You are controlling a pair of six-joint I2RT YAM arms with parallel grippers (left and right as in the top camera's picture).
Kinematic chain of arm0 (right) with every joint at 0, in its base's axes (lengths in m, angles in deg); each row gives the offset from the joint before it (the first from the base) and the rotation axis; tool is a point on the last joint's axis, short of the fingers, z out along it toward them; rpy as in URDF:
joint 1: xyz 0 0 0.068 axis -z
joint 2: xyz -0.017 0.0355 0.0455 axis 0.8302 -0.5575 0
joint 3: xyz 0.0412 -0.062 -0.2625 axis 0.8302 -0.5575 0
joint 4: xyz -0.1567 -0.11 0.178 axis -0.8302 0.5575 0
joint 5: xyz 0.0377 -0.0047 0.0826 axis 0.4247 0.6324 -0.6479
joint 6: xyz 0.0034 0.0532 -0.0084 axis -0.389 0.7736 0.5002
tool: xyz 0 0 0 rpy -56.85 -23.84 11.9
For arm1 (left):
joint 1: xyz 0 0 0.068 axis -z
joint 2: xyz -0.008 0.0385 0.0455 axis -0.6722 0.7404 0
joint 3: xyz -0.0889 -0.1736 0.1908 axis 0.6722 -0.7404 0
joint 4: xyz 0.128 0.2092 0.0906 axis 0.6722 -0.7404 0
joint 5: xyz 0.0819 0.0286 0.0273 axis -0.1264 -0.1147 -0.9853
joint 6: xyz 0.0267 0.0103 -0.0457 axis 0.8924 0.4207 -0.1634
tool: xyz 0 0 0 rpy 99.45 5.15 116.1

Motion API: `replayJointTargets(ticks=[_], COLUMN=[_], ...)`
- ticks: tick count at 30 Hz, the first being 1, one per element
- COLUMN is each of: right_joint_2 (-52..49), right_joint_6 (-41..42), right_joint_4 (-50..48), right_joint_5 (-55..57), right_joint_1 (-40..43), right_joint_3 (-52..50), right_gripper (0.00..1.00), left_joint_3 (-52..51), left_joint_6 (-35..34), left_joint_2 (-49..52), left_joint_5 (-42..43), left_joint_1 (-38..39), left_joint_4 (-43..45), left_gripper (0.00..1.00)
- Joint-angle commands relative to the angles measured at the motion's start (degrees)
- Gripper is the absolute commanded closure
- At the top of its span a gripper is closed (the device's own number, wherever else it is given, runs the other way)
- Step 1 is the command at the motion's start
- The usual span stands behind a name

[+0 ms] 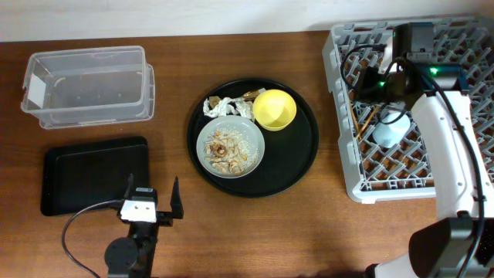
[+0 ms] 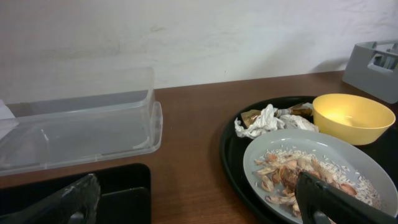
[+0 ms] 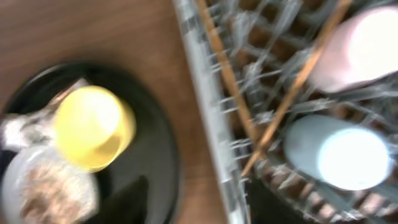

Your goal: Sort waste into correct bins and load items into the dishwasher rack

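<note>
Right gripper [image 3: 199, 194], jaws seemingly apart and empty above the dishwasher rack [image 3: 209, 124] — the yellow-green bowl [image 3: 93, 127] sits off to their side past the wall, so best pinch its rim.

We are holding our left tool [image 2: 198, 186] spread wide, its two dark fingers [image 2: 68, 202] showing at the bottom corners of the view. The pale grey-green plate [image 2: 348, 155] is sitting on the round black tray [image 2: 229, 149], carrying beige food scraps [image 2: 289, 177] and scattered pale grains. Just behind the plate, crumpled white tissue [image 2: 264, 121] is lying beside a gold-brown wrapper [image 2: 250, 116]. The yellow-green bowl [image 2: 352, 118] is standing upright behind the plate, to its right. Well left of the plate, across the brown bench [image 2: 186, 124], the clear box [image 2: 81, 127] is resting, with the flat black tray [image 2: 121, 186] in front of it. Far behind the plate, to the right, a corner of the grey rack [image 2: 373, 65] is showing.
</note>
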Motion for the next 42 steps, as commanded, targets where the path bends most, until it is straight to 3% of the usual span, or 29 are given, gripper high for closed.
replayJointTargets(ticks=[1, 6, 7, 8, 10, 16, 22, 30, 37, 42], right_joint_2=[2.62, 4.74, 4.72, 4.44, 3.78, -1.11, -11.67, -23.80, -26.32, -29.46], right_joint_6=[0.63, 0.61, 0.59, 0.59, 0.59, 0.61, 2.12, -1.53, -1.49, -1.29], right_joint_4=[1.73, 2.51, 2.34, 2.10, 0.98, -5.86, -18.03, -20.28, -24.61, -25.57], right_joint_5=[-8.13, -7.56, -7.56, -7.39, -6.56, -3.28, 1.18, 3.69, 13.99, 15.32], right_joint_1=[-1.97, -8.46, -10.21, -11.80, -14.80, -22.80, -27.30, -28.11, -31.10, -33.22], right_joint_3=[0.15, 0.15, 0.15, 0.11, 0.04, 0.00, 0.20, 4.66, 4.59, 4.59], right_gripper=[0.66, 0.61, 0.54, 0.38, 0.20, 0.11, 0.12, 0.13, 0.35, 0.48], left_joint_3=[-0.44, -0.44, -0.44, -0.44, -0.44, -0.44, -0.44, -0.44, -0.44, -0.44], left_joint_6=[0.68, 0.68, 0.68, 0.68, 0.68, 0.68, 0.68, 0.68, 0.68, 0.68], left_joint_2=[-0.22, -0.22, -0.22, -0.22, -0.22, -0.22, -0.22, -0.22, -0.22, -0.22], left_joint_5=[-0.24, -0.24, -0.24, -0.24, -0.24, -0.22, -0.24, -0.24, -0.24, -0.24], left_joint_1=[0.26, 0.26, 0.26, 0.26, 0.26, 0.26, 0.26, 0.26, 0.26, 0.26], left_joint_4=[-0.02, -0.02, -0.02, -0.02, -0.02, -0.02, -0.02, -0.02, -0.02, -0.02], left_gripper=[0.01, 0.01, 0.01, 0.01, 0.01, 0.01, 0.01, 0.01, 0.01, 0.01])
